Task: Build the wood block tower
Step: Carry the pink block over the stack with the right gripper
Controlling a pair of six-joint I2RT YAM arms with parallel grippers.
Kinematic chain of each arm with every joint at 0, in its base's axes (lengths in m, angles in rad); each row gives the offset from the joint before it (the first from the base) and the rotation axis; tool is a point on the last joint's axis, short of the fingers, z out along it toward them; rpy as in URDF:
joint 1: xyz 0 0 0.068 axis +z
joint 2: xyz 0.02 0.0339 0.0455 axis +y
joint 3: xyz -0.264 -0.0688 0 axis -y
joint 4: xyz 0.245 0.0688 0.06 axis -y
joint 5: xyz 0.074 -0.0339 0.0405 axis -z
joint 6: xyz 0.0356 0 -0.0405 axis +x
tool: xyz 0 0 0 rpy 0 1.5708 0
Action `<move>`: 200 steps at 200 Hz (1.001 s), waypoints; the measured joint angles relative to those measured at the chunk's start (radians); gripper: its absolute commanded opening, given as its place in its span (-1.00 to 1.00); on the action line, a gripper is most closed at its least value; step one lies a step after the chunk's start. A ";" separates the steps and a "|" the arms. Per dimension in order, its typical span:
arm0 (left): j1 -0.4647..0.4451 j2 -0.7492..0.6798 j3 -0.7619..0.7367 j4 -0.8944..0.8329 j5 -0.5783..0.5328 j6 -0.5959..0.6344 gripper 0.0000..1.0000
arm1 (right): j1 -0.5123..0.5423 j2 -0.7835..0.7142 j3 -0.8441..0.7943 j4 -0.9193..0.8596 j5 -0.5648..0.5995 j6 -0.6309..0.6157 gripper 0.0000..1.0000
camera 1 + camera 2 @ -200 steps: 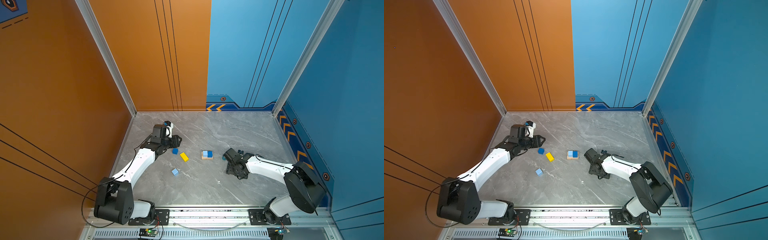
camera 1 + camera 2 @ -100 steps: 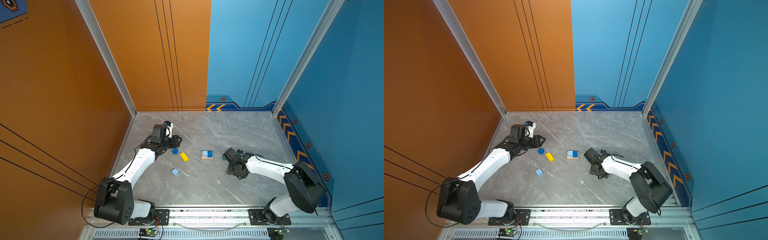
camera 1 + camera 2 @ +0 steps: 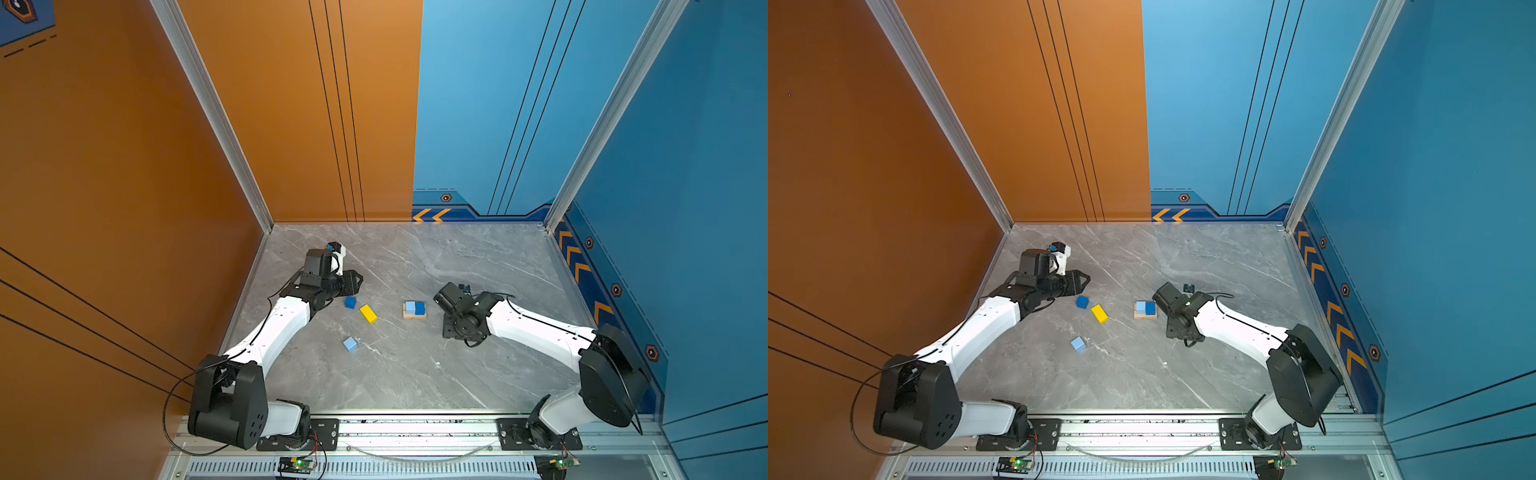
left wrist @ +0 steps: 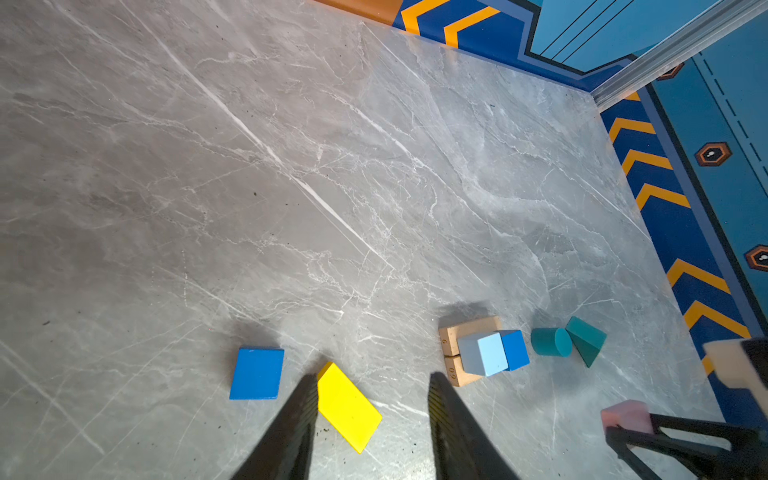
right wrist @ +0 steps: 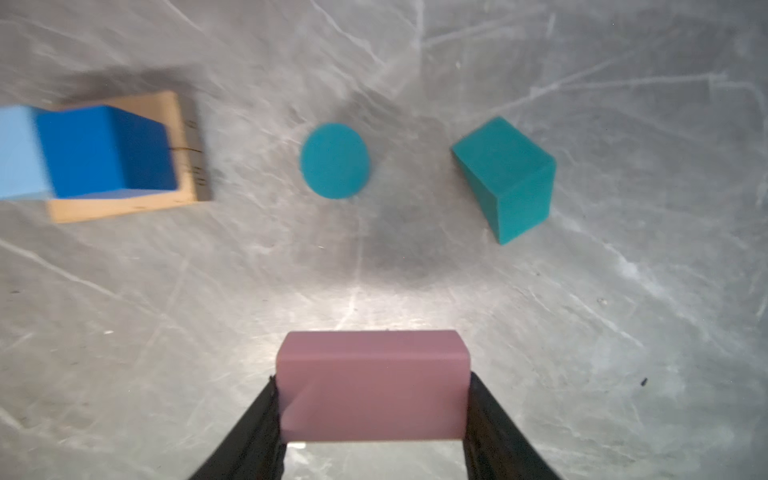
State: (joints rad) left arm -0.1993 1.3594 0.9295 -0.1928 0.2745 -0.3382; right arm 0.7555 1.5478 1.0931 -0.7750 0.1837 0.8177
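Pink slab (image 5: 370, 361) is pinched by right tool (image 5: 372, 386); left tool (image 4: 372, 377) hangs spread, seemingly near yellow bar (image 4: 349, 405).

I was running a robot test cell, a lab rig rather than any lived-in room. Flat orange panels (image 3: 124, 166) stood outside my left hand (image 3: 358, 279) and blue panels (image 3: 685, 166) outside my right hand (image 5: 372, 376). The two colours met on the wall beyond both hands, framed by bare aluminium posts (image 3: 208, 112). Printed orange chevrons (image 3: 432, 215) and hexagon badges (image 3: 446, 198) ran along the foot of the blue walls. The surface (image 3: 415, 374) beneath the hands was a grey marble-patterned sheet. Behind the hands, both arm bases (image 3: 226, 399) were bolted to an aluminium rail (image 3: 415, 428). A loose black cable (image 3: 163, 415) looped there, and small circuit boards (image 3: 297, 462) showed green lights.
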 measured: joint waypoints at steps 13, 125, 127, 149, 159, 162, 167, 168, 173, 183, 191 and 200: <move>0.002 0.000 -0.002 0.000 0.000 0.000 -0.09 | 0.008 0.034 0.072 -0.019 -0.003 -0.020 -0.02; 0.025 0.000 -0.013 0.002 0.015 0.000 -0.09 | 0.018 0.390 0.500 -0.106 -0.056 -0.142 -0.02; 0.025 0.000 -0.013 0.002 0.015 0.000 -0.09 | 0.018 0.393 0.504 -0.108 -0.058 -0.142 -0.02; 0.029 0.000 -0.014 0.002 0.016 0.000 -0.09 | 0.018 0.442 0.549 -0.108 -0.067 -0.151 -0.02; 0.032 0.000 -0.015 0.002 0.017 0.000 -0.09 | 0.018 0.459 0.561 -0.109 -0.069 -0.155 -0.02; 0.032 0.000 -0.016 0.002 0.018 0.000 -0.09 | 0.018 0.463 0.565 -0.110 -0.070 -0.157 -0.02; 0.033 0.000 -0.016 0.002 0.018 0.000 -0.09 | 0.018 0.472 0.571 -0.113 -0.072 -0.159 -0.02; 0.034 0.000 -0.016 0.002 0.018 0.000 -0.09 | 0.018 0.473 0.572 -0.114 -0.072 -0.160 -0.02; 0.035 0.000 -0.017 0.002 0.018 0.000 -0.09 | 0.018 0.480 0.578 -0.116 -0.072 -0.161 -0.02; 0.036 0.000 -0.019 0.002 0.018 0.000 -0.09 | 0.018 0.493 0.589 -0.119 -0.072 -0.164 -0.02; 0.036 0.000 -0.020 0.002 0.018 0.000 -0.09 | 0.018 0.499 0.594 -0.119 -0.072 -0.165 -0.02; 0.036 0.000 -0.021 0.002 0.018 0.000 -0.09 | 0.018 0.504 0.600 -0.126 -0.072 -0.166 -0.01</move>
State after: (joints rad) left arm -0.1635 1.3594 0.9085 -0.1913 0.2928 -0.3382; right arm 0.7734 2.0521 1.6932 -0.9009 0.1116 0.6514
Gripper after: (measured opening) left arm 0.456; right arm 0.598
